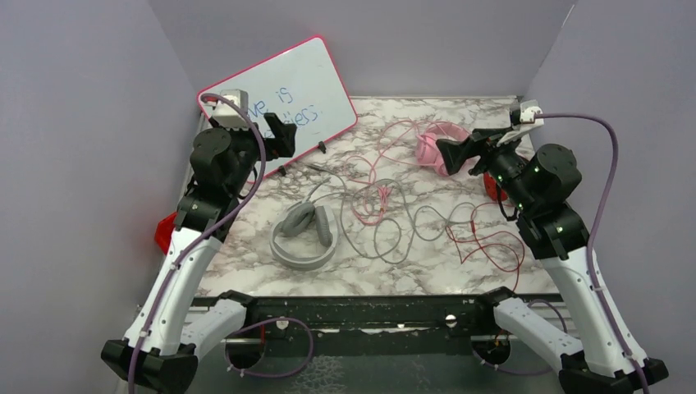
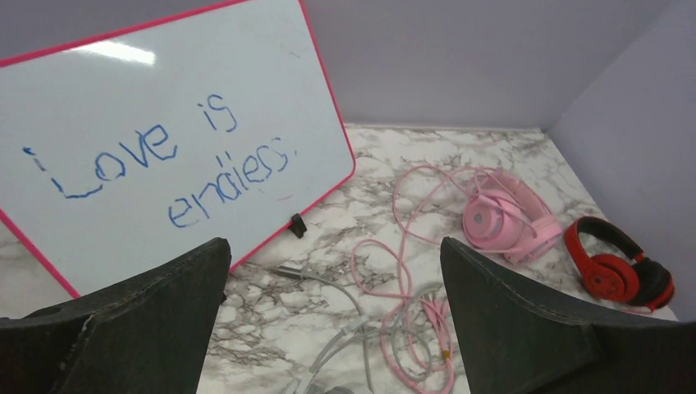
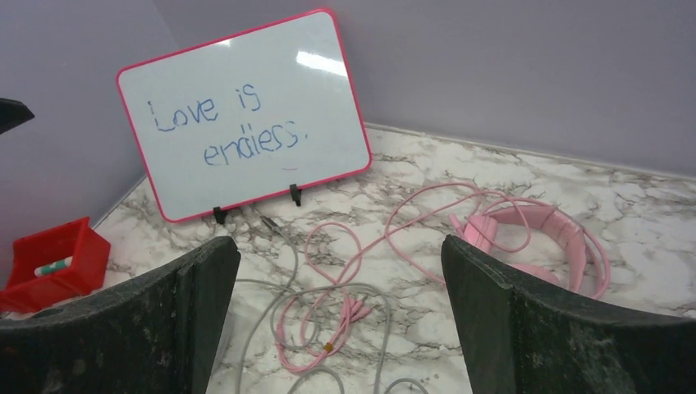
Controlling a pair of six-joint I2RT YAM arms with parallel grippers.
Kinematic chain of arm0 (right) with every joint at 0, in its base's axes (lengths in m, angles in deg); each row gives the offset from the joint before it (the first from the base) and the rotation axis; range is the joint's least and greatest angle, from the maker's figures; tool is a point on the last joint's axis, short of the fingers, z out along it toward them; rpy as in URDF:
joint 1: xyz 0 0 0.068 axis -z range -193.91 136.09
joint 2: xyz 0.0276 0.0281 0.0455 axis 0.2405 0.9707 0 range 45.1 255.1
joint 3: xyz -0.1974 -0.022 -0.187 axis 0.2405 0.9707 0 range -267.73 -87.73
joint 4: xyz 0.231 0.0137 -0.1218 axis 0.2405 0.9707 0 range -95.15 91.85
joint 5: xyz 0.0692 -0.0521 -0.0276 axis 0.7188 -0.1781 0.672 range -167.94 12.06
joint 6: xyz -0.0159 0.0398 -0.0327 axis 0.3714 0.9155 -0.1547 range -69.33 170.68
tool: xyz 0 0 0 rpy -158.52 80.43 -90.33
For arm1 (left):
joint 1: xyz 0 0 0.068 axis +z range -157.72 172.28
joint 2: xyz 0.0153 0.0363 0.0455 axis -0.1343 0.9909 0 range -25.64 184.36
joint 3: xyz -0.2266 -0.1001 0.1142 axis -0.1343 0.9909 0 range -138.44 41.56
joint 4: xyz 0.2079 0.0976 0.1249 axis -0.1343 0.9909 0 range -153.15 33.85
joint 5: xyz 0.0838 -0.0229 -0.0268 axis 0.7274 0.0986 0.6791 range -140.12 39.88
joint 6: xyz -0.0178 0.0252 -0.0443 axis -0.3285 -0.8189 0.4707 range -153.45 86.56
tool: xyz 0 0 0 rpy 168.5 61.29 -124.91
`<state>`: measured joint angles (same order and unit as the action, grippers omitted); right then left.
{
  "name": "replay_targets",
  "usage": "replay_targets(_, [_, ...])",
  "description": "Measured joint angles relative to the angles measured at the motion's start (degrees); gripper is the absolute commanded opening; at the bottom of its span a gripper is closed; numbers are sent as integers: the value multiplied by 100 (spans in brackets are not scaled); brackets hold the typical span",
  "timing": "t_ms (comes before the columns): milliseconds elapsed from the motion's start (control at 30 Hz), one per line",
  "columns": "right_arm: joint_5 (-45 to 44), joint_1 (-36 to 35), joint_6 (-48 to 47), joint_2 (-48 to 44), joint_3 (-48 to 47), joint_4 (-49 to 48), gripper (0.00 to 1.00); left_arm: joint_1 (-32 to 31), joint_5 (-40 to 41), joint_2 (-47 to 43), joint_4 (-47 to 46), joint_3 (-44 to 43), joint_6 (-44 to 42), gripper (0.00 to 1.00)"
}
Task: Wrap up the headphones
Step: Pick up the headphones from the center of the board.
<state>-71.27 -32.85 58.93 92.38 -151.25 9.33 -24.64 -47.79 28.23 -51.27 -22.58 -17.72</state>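
Bin (image 3: 61, 283) seen by right wrist | red headphones (image 2: 609, 276) by left wrist

Top external: high behind the near edge of the marble table (image 1: 242, 263), looking down over all of it. Wrist views sit lower and nearer, facing the far wall (image 3: 492, 66). Both share the whiteboard (image 2: 123, 98) and pink headphones (image 3: 574, 238).
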Motion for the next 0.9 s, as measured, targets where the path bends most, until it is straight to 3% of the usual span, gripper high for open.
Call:
replay_targets(200, [17, -52, 122, 190, -42, 149, 100, -46, -476, 352, 411, -98, -13, 98])
replay_targets(467, [372, -63, 116, 533, -39, 225, 100, -81, -507, 376, 1250, 105, 289, 98])
replay_targets(900, [1285, -90, 127, 817, 114, 232, 100, -66, 581, -92, 3888, 1554, 2754, 97])
